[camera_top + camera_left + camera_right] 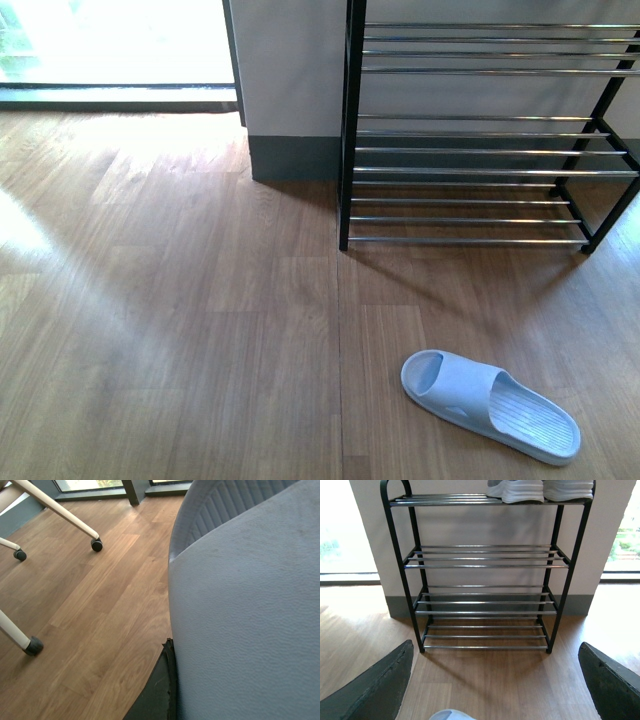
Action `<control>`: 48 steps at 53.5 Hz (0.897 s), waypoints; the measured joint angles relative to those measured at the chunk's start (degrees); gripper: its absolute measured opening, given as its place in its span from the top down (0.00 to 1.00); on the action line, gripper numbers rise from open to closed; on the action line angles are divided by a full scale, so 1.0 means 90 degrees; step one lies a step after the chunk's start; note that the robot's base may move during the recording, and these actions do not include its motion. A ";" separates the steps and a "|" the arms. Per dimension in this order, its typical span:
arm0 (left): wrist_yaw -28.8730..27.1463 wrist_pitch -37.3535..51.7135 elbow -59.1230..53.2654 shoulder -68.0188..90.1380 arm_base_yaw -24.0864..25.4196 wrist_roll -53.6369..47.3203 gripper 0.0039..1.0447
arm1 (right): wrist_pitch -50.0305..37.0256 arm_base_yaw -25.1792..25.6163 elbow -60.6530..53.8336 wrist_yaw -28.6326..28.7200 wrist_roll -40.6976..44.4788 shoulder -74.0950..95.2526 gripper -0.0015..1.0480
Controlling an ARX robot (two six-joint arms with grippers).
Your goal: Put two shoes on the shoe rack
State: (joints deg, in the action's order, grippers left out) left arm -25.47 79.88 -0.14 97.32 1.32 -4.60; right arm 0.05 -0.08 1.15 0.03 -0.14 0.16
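Left gripper (164,684) clasped a pale blue rubber slipper (240,610); right gripper (492,680) gaped. Laying it flat across the black-framed chrome-bar rack (485,560) seemed wisest.

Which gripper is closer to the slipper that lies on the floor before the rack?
Right, most likely. The right gripper hangs open above and in front of the slipper, whose edge shows between its fingers. The left gripper lies against a blue-grey surface, outside the front view.
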 joint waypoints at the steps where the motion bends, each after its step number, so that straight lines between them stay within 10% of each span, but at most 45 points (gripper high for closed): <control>1: 0.0000 0.0000 0.0000 0.0000 0.0000 0.0000 0.98 | 0.0000 0.0000 0.0000 0.0000 0.0000 0.0000 0.09; 23: 0.0012 0.0000 0.0000 0.0027 -0.0002 0.0000 0.98 | -0.0085 -0.0066 0.0044 -0.0070 0.1022 0.0855 0.09; 37: 0.0012 0.0000 0.0000 0.0027 -0.0002 0.0000 0.98 | -0.3691 -0.0753 0.1112 -0.0505 0.1957 0.7237 0.09; 48: 0.0012 0.0000 0.0000 0.0027 -0.0002 0.0000 0.98 | -0.4563 -0.1370 0.1967 -0.0185 0.2200 1.1237 0.09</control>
State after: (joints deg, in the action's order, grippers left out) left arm -25.36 79.88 -0.14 97.56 1.30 -4.60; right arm -41.01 -12.40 18.85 -1.63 19.66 101.30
